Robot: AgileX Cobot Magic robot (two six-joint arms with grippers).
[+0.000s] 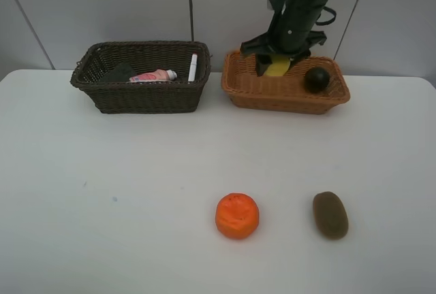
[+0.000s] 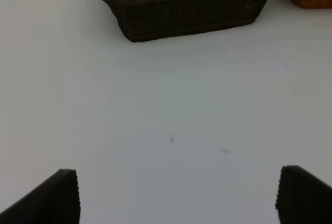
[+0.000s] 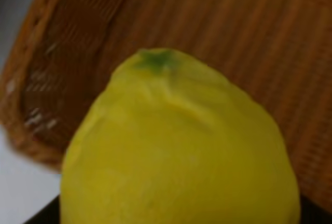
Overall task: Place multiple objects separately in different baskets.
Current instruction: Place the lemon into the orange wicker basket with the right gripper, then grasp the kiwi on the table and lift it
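Right now my right gripper (image 1: 276,62) hangs over the light orange-tan basket (image 1: 286,96), with the yellow lemon (image 1: 278,70) sitting between its fingers. In the right wrist view the lemon (image 3: 181,146) fills about half the view, with the basket's weave (image 3: 249,37) just behind it. The jaws are clamped on the lemon. The dark mangosteen (image 1: 317,79) lies in the same basket, just beside that gripper. The orange (image 1: 237,216) and the brown kiwi (image 1: 330,215) lie on the white table (image 1: 102,205), well apart from the gripper and outside both baskets.

My left gripper (image 2: 179,170) is spread wide and holds nothing, over bare table. The dark brown basket (image 2: 187,14) stands well ahead of it. Inside that basket I see the pink bottle (image 1: 153,75), the white marker (image 1: 193,67) and the dark green eraser block (image 1: 120,73).
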